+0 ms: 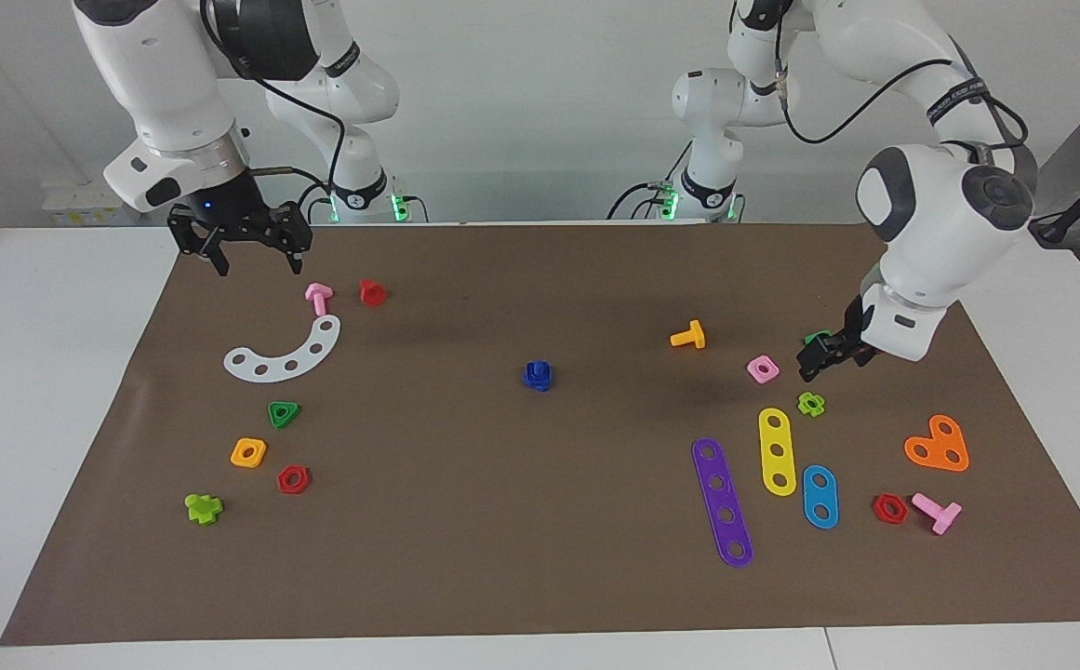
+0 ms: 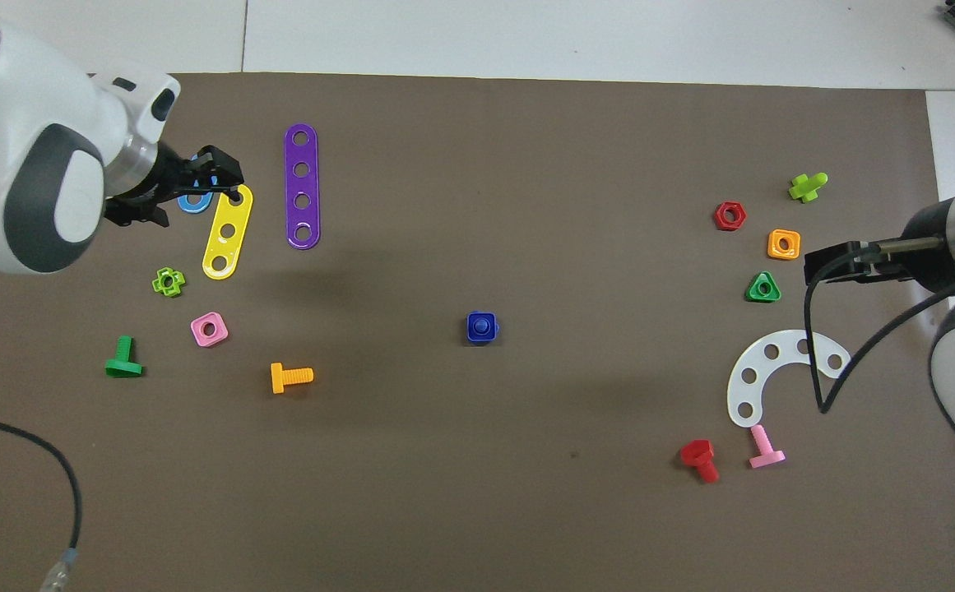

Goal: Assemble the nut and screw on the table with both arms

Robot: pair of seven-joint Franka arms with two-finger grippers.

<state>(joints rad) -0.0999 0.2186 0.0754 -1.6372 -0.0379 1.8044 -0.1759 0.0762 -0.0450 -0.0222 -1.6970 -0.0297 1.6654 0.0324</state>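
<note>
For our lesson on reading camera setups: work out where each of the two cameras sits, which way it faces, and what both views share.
Facing view: high across the table, looking at the robots; both white arms show at the top, the right tool over the brown mat's edge, the left tool well above the mat.
Overhead view: above the robots' end, looking steeply down; forearms enter at the sides.
Shared: the dark blue plastic nut and screw, joined mid-mat, half a turn apart.
</note>
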